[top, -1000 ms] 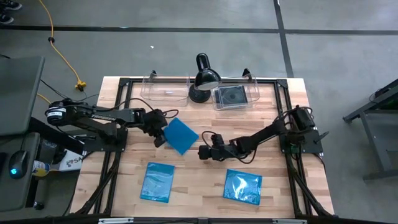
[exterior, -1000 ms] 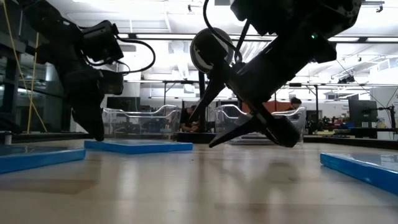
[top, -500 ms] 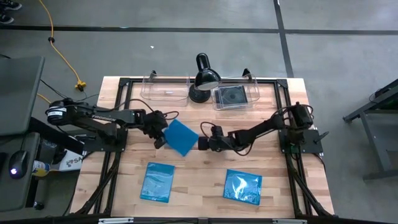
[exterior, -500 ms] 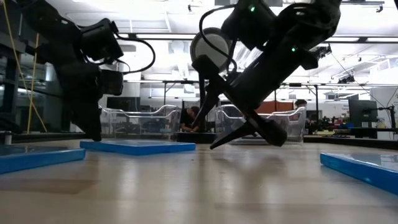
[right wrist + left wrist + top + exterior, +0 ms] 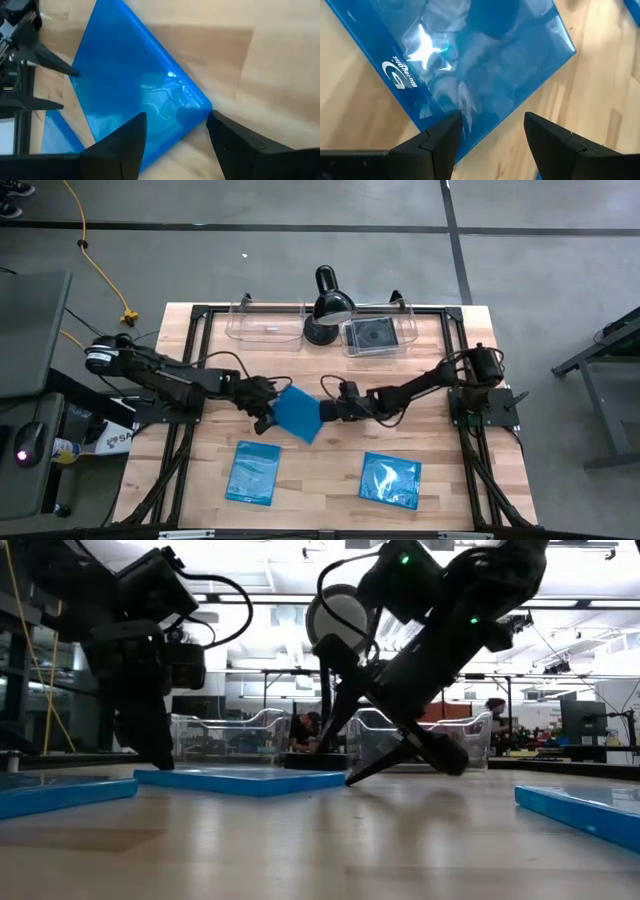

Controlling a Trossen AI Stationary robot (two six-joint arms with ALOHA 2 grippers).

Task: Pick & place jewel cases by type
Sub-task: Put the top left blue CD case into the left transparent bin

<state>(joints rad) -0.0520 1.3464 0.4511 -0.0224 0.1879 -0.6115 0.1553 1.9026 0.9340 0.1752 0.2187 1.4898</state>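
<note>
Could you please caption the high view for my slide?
Both open grippers, left and right, flank the middle blue jewel case.

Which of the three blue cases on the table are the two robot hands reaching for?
The middle blue case, turned cornerwise between the left hand and the right hand. The other two blue cases lie nearer the table's front edge, with no hand near them.
</note>
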